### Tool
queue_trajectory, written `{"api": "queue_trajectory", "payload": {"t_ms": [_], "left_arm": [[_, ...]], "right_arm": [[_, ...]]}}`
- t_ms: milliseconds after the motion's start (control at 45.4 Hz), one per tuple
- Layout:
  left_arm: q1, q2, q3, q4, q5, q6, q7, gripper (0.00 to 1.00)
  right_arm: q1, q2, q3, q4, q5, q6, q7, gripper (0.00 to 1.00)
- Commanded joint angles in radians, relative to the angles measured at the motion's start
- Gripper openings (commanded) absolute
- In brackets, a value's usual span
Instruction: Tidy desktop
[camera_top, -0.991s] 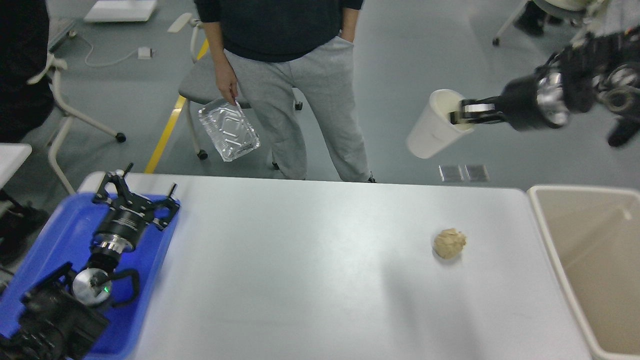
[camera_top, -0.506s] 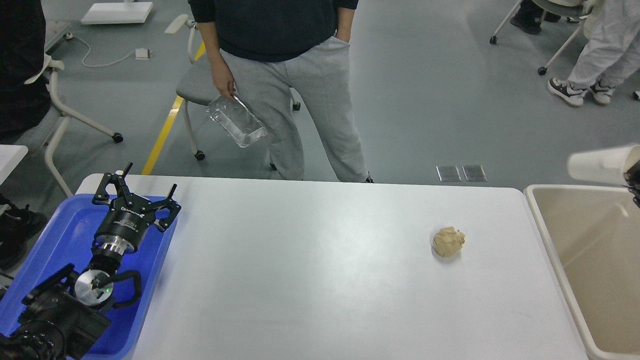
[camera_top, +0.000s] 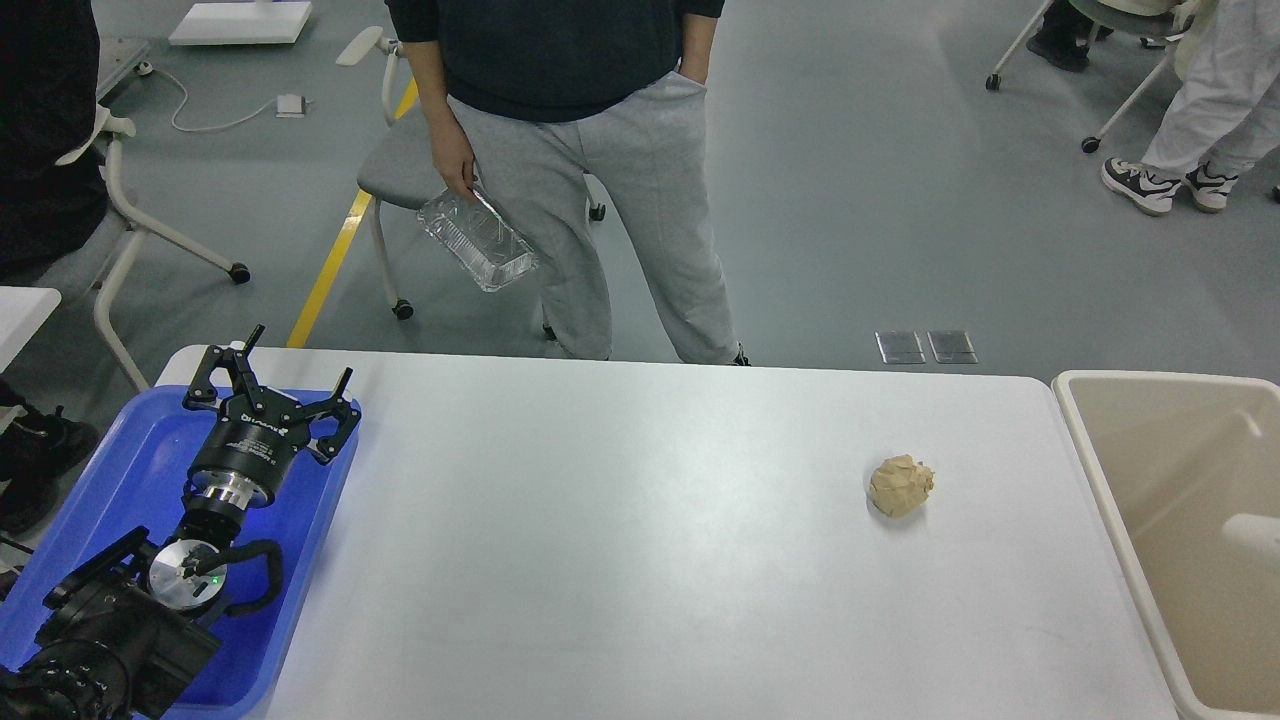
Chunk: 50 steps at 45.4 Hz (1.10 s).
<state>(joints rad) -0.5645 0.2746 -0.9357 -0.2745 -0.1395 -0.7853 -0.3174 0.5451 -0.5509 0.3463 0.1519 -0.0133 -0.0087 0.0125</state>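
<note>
The table fills the lower middle of the view. Left pincer, at 9 o'clock over the blue tray, stands with fingers apart, holding nothing. Right pincer is out of sight. A crumpled beige wad lies at 3 o'clock, near the beige bin; a white cup is held inside that bin by the right pincer.

Floor: smooth grey floor beyond the bench's far edge | Marking: yellow floor line running toward the far left corner | Furniture: grey-seated wheeled chair past the far edge; white chair legs off the far right corner | Cable: white cable lying far left.
</note>
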Motion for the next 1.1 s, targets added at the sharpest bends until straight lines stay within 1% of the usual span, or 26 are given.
{"api": "queue_trajectory", "payload": {"t_ms": [0, 220, 242, 264, 286, 308, 330, 374, 616, 682, 726, 770, 814, 858, 903, 947, 1013, 1079], "left_arm": [[0.0, 0.002, 0.0, 0.0, -0.002, 0.0, 0.0, 1.0], [0.0, 0.002, 0.0, 0.0, -0.003, 0.0, 0.0, 1.0], [0.0, 0.002, 0.0, 0.0, -0.002, 0.0, 0.0, 1.0], [0.0, 0.002, 0.0, 0.0, -0.002, 0.0, 0.0, 1.0], [0.0, 0.002, 0.0, 0.0, -0.002, 0.0, 0.0, 1.0], [0.0, 0.002, 0.0, 0.0, -0.002, 0.0, 0.0, 1.0], [0.0, 0.002, 0.0, 0.0, -0.002, 0.0, 0.0, 1.0], [0.0, 0.002, 0.0, 0.0, -0.002, 0.0, 0.0, 1.0], [0.0, 0.0, 0.0, 0.0, -0.002, 0.0, 0.0, 1.0], [0.0, 0.002, 0.0, 0.0, -0.002, 0.0, -0.002, 1.0], [0.0, 0.002, 0.0, 0.0, -0.003, 0.0, 0.0, 1.0], [0.0, 0.002, 0.0, 0.0, -0.003, 0.0, 0.0, 1.0], [0.0, 0.002, 0.0, 0.0, -0.003, 0.0, 0.0, 1.0], [0.0, 0.002, 0.0, 0.0, -0.003, 0.0, 0.0, 1.0], [0.0, 0.002, 0.0, 0.0, -0.003, 0.0, -0.002, 1.0], [0.0, 0.002, 0.0, 0.0, -0.003, 0.0, 0.0, 1.0], [0.0, 0.002, 0.0, 0.0, -0.003, 0.0, -0.002, 1.0], [0.0, 0.002, 0.0, 0.0, -0.003, 0.0, -0.002, 1.0]], "right_arm": [[-0.027, 0.098, 0.022, -0.112, 0.047, -0.016, 0.001, 0.0], [-0.016, 0.098, 0.022, -0.112, 0.047, -0.01, 0.001, 0.0], [-0.01, 0.089, 0.022, -0.114, 0.047, -0.019, 0.0, 0.28], [-0.005, 0.089, 0.02, -0.115, 0.047, -0.027, 0.001, 0.59], [0.002, 0.089, 0.02, -0.117, 0.044, -0.027, 0.0, 0.83], [0.01, 0.091, 0.02, -0.118, 0.047, -0.028, 0.001, 0.94], [0.019, 0.091, 0.019, -0.12, 0.047, -0.027, 0.001, 0.98], [0.033, 0.089, 0.014, -0.12, 0.044, -0.02, 0.0, 1.0], [0.061, 0.077, 0.022, -0.107, 0.044, -0.011, 0.0, 1.0], [0.061, 0.06, 0.06, -0.083, 0.047, 0.001, 0.01, 1.0], [0.053, 0.034, 0.14, -0.033, 0.047, 0.024, 0.033, 1.0], [0.042, -0.004, 0.267, 0.043, 0.047, 0.061, 0.072, 1.0], [0.01, -0.032, 0.412, 0.13, 0.047, 0.117, 0.118, 1.0], [-0.063, -0.058, 0.55, 0.219, 0.044, 0.182, 0.144, 1.0], [-0.137, -0.086, 0.669, 0.302, 0.027, 0.222, 0.152, 1.0], [-0.184, -0.098, 0.771, 0.383, 0.023, 0.24, 0.161, 1.0], [-0.218, -0.092, 0.87, 0.497, 0.009, 0.257, 0.167, 1.0], [-0.292, -0.06, 0.962, 0.615, -0.043, 0.277, 0.194, 1.0]]}}
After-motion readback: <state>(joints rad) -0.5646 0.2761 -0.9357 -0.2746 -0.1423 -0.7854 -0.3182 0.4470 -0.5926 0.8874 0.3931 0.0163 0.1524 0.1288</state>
